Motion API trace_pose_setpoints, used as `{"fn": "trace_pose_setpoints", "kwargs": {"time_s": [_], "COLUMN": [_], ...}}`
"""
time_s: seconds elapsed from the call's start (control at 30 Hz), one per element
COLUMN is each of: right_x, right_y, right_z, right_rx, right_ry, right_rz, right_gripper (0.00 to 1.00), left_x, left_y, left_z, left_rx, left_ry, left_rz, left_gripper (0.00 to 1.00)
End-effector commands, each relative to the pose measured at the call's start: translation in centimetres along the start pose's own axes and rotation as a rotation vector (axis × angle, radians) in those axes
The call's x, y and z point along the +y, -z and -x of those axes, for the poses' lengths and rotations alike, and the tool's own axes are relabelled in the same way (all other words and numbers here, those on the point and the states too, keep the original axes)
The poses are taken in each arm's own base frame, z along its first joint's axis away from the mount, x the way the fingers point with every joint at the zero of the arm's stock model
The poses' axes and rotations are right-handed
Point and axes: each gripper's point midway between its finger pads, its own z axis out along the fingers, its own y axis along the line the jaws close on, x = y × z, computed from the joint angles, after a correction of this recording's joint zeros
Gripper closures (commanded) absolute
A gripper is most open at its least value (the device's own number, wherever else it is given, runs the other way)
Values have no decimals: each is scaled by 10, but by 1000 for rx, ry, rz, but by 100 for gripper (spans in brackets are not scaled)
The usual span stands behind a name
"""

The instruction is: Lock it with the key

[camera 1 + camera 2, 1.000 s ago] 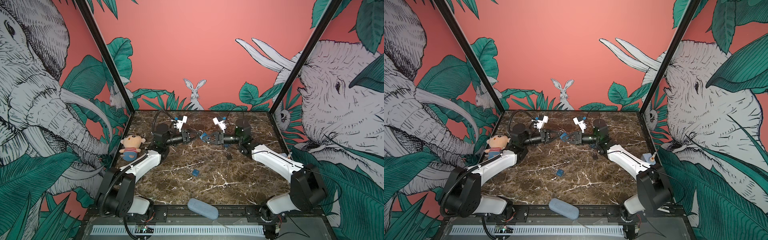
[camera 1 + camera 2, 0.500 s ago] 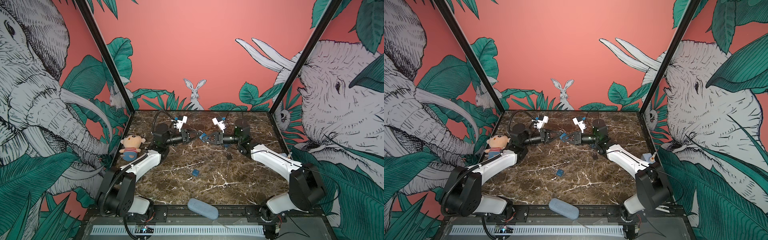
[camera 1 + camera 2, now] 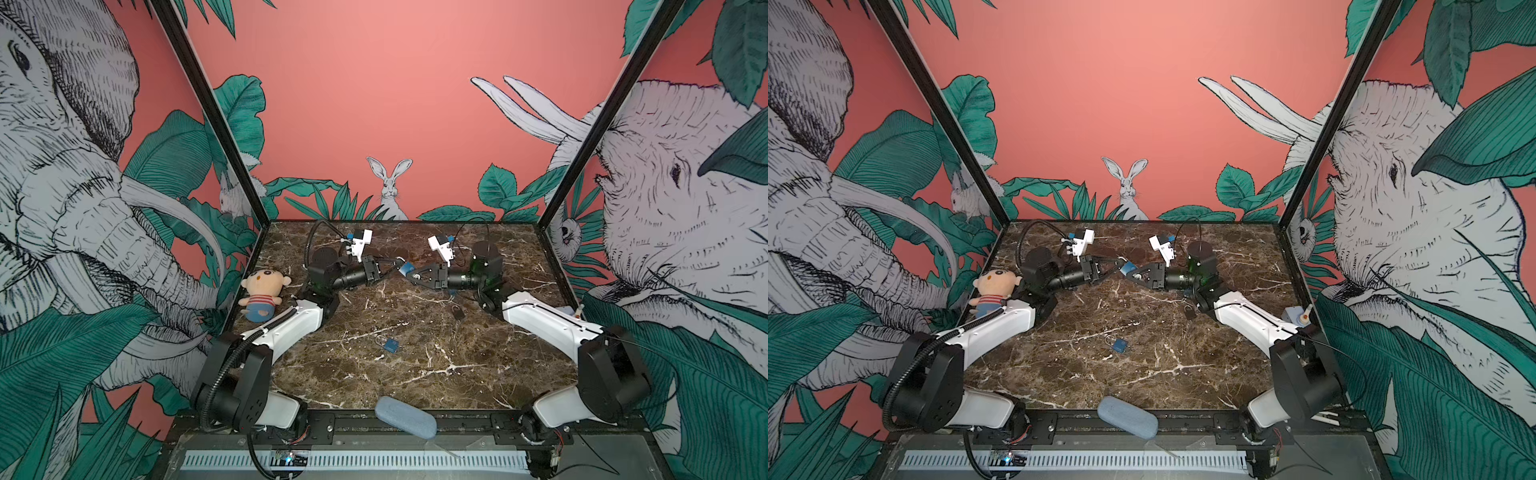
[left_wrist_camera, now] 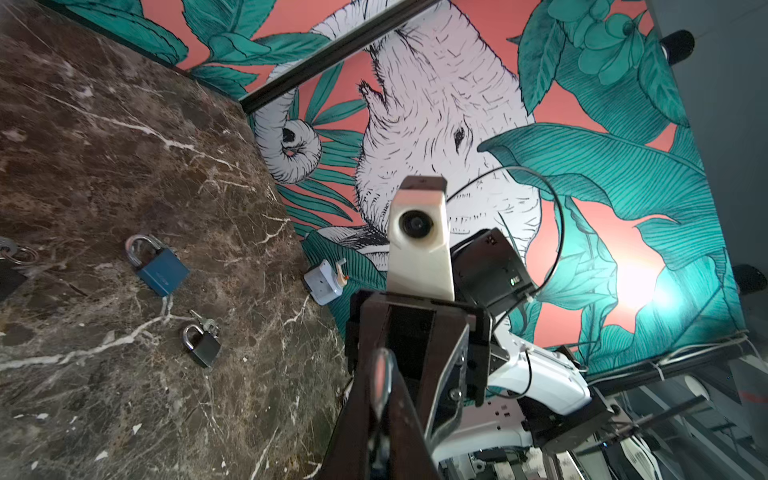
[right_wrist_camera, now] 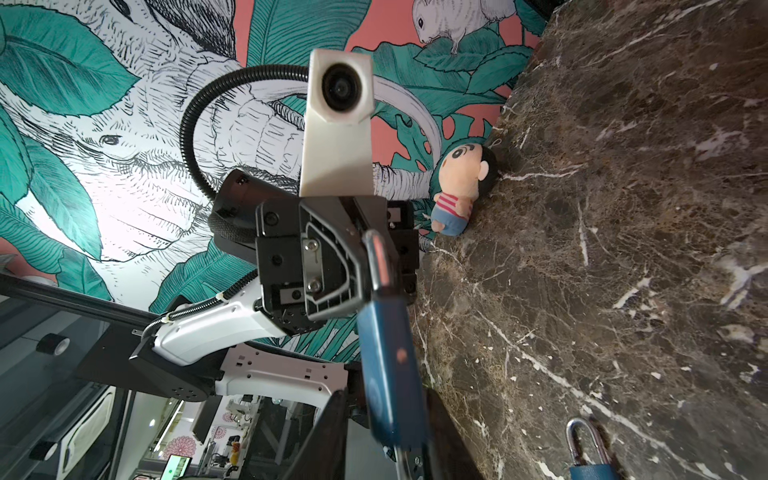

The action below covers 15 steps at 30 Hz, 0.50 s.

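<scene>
padlock (image 3: 406, 267) held aloft, four more on table (image 3: 415, 376)

Worktop (image 3: 415, 374): dark brown marble, white veining. Blue padlock (image 3: 390, 345) lies flat near centre, shackle closed. Right of it and farther back: small black padlock (image 3: 458, 312), keys (image 4: 203, 322) touching. Far left of it: plush doll (image 3: 262, 293). Front edge: grey-blue pouch (image 3: 405, 415). Right edge: small white switch box (image 3: 1295, 316).

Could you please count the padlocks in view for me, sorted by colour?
Blue padlocks: 3, the lifted blue padlock and the two loose blue padlocks.
Black padlocks: 2.
Total: 5.
</scene>
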Motion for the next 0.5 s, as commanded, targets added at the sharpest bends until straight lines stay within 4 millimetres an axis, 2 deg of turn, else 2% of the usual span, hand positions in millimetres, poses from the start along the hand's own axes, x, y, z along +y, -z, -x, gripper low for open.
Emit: {"fn": "trace_pose_setpoints", "kwargs": {"time_s": [0.0, 0.3, 0.47], "right_x": [25, 22, 16], "right_y": [9, 17, 19], "right_z": [5, 10, 18], "right_rx": [-38, -68, -84], "right_ry": [80, 89, 87], "right_rz": [55, 33, 20], "right_gripper": [70, 75, 67], "left_x": [-16, -22, -29], "left_y": [6, 5, 7], "left_z": [19, 19, 19], "left_rx": [-97, -86, -85], "left_ry": [-55, -43, -52], "left_rz": [-22, -49, -56], "left_gripper": [100, 100, 100]}}
